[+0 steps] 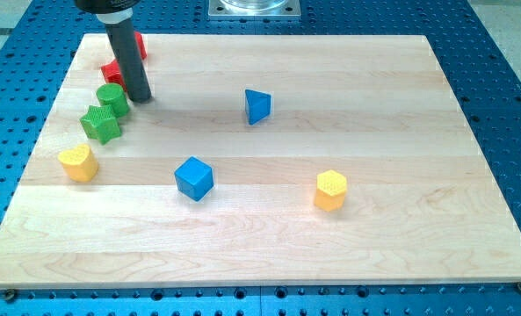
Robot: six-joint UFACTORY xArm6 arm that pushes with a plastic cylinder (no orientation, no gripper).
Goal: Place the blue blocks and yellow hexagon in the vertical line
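A pale wooden board lies on a blue perforated table, with a metal plate at the view's top edge. Taking the blue cube, near the middle of the board, as the landmark: the blue triangular block sits above it and to the view's right, well apart. The yellow hexagon lies to the cube's right, slightly lower, also well apart. A yellow heart-like block rests to the cube's left, near the board's left edge. Up and left of the cube stand a green star-shaped block and, touching it from above, a green cylinder. Further up-left are two red blocks, partly hidden behind the rod, their shapes unclear. My tip rests on the board just beside the green cylinder's right side, far up-left of the cube; it is a bare rod, holding nothing, and it touches none of the blue blocks or the hexagon.
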